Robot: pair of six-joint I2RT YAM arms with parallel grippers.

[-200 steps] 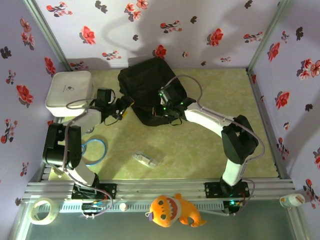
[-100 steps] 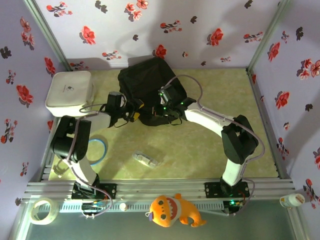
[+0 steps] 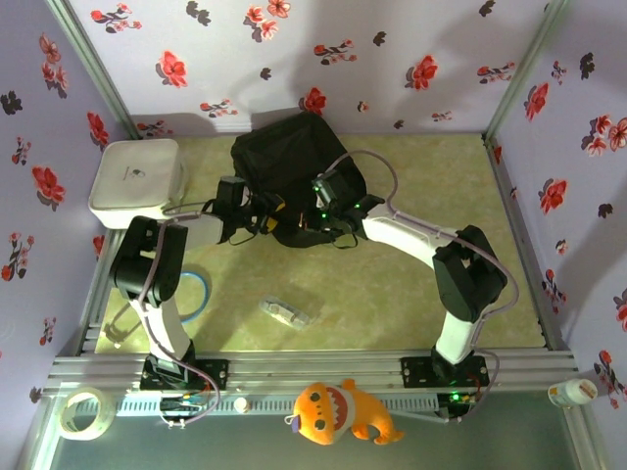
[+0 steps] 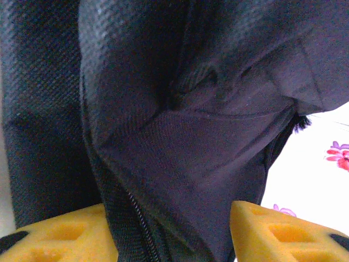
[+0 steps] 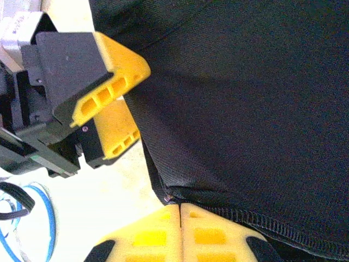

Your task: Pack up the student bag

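The student bag [image 3: 289,162] was a soft, crumpled heap of black woven cloth with a coarse grain, a zipper and a stitched hem. It lay at the back middle of the pale green table [image 3: 441,196]. Its long axis seemed to run from the back wall toward the arms, though the folds made this hard to judge. The left gripper [image 3: 274,209] had its ribbed yellow fingers [image 4: 54,232] well apart, with a fold of the cloth between them. The right gripper [image 5: 180,215] had its pads pressed together on the hem.
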